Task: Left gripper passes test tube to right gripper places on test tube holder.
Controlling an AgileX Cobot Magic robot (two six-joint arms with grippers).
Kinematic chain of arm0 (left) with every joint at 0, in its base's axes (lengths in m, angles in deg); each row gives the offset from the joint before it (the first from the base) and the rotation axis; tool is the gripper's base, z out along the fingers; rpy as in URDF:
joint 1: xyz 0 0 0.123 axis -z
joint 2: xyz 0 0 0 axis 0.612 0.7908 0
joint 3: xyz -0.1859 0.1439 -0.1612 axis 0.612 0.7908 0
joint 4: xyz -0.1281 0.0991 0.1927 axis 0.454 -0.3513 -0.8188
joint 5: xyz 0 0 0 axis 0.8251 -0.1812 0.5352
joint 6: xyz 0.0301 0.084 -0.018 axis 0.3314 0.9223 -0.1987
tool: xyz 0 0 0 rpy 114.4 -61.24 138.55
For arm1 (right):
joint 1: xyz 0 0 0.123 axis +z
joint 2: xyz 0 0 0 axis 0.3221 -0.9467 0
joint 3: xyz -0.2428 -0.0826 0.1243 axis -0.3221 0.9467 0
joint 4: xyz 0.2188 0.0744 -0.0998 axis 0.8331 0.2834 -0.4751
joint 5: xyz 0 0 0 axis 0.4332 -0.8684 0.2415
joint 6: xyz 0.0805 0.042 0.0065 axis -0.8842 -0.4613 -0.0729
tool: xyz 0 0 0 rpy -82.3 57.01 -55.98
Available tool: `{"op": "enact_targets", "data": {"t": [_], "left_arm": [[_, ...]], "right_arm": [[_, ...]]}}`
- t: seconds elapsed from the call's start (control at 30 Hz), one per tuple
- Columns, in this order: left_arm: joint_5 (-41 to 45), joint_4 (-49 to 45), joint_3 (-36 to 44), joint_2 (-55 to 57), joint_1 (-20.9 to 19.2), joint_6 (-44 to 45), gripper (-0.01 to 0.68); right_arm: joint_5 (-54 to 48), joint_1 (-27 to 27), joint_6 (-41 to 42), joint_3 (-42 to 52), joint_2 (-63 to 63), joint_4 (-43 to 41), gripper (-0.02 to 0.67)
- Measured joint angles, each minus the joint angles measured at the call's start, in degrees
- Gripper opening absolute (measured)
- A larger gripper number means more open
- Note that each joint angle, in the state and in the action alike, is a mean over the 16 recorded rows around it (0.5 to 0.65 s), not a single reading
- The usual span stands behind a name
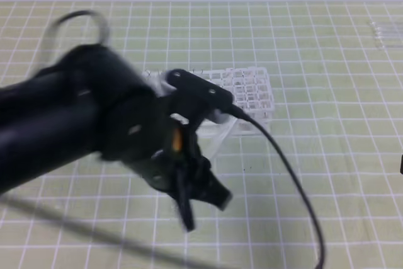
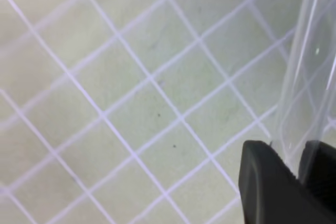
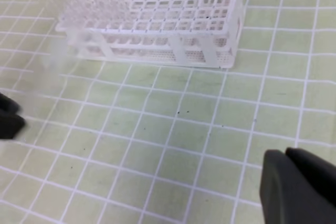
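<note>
My left gripper hangs low over the mat in front of the test tube holder, on the bulky black arm coming in from the left. It is shut on the test tube, a clear glass tube rising up between its two black fingers. In the exterior view the test tube shows only as a faint blur slanting up toward the rack. The right gripper sits at the lower right of its wrist view, jaws together with nothing between them. It faces the holder across bare mat.
A green mat with a white grid covers the table. A black cable trails from the left arm toward the front edge. Several other clear tubes lie at the far right back. A dark sliver shows at the right edge.
</note>
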Motion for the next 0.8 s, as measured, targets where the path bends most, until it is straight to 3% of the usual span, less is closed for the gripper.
{"op": "enact_targets", "data": {"t": [0.17, 0.5, 0.8], "left_arm": [[-9.78, -2.5, 9.31, -11.46, -2.21, -1.29, 0.002], [-38.67, -5.23, 30.32, -28.56, -9.53, -4.34, 0.006], [-61.0, -5.51, 41.72, -32.52, -12.31, -2.96, 0.004]], "right_arm": [[-0.41, 0.0, -0.01, -0.11, -0.03, 1.99, -0.002], [-0.69, 0.95, 0.51, -4.74, -3.26, 4.38, -0.002], [4.34, 9.16, 1.22, -13.42, -11.75, 4.3, -0.002]]}}
